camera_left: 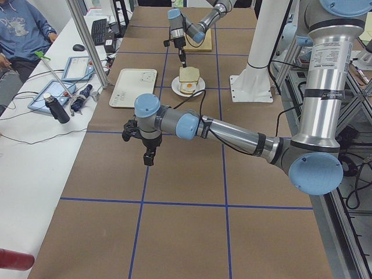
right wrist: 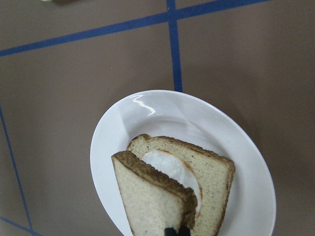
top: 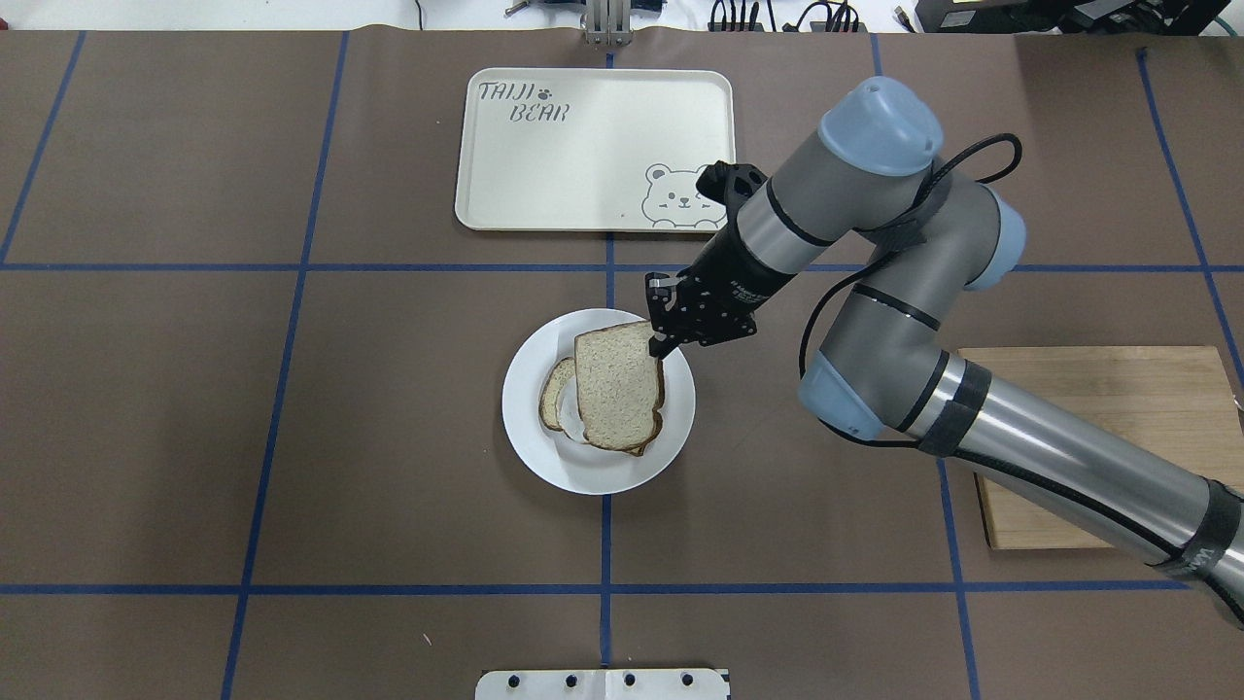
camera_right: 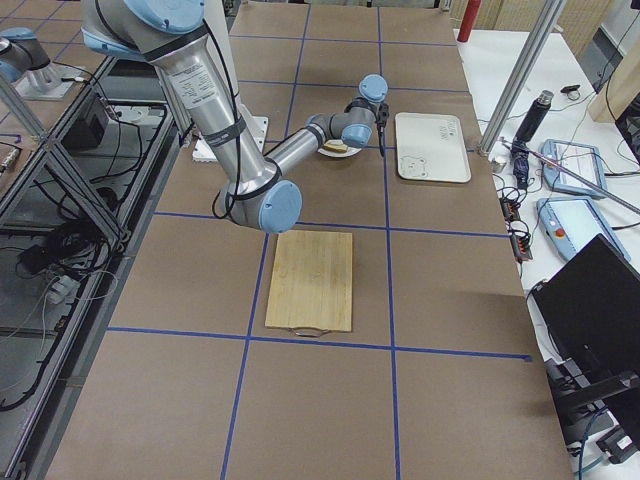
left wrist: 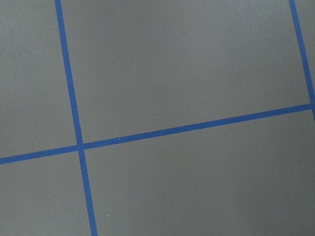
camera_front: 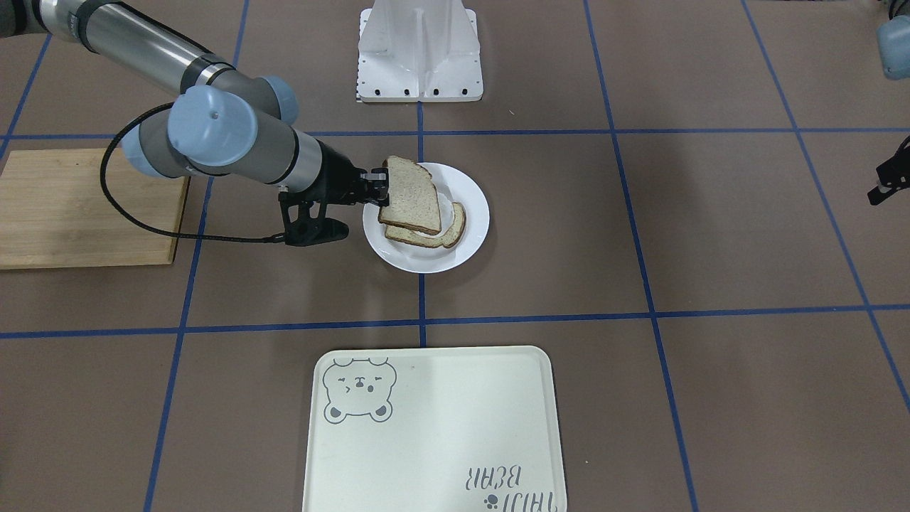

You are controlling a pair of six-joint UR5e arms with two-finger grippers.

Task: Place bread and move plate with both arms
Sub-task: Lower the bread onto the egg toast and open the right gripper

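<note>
Reviewer: Grippers first, what state?

Annotator: right gripper [camera_front: 384,188] pinching the bread [camera_front: 411,195] by one crust edge, fingers pressed onto it. left gripper [camera_left: 149,158] hangs over bare mat toward the desk's left end, well apart from everything. Spread or pressed together, can't tell.

Reviewer: Bread where?

Annotator: Tilted, gripped edge raised, over the plate [camera_front: 426,259] near the desk's middle. Its lower edge is over the egg slice [camera_front: 419,238] lying on the plate, with egg white showing between them. Touching or not, can't tell.

Reviewer: Arms?

Annotator: right arm [top: 1069,467] reaches in from the desk's right end, wrist bent toward the plate. left arm [camera_left: 232,132] stretches high over the left end.

Reviewer: Rest?

Annotator: wooden board [top: 1118,384] flat toward the right end. bear tray [top: 583,146] at the middle of the far edge, near the plate, not touching. white stand [camera_front: 419,50] at the middle of the robot-side edge.
</note>
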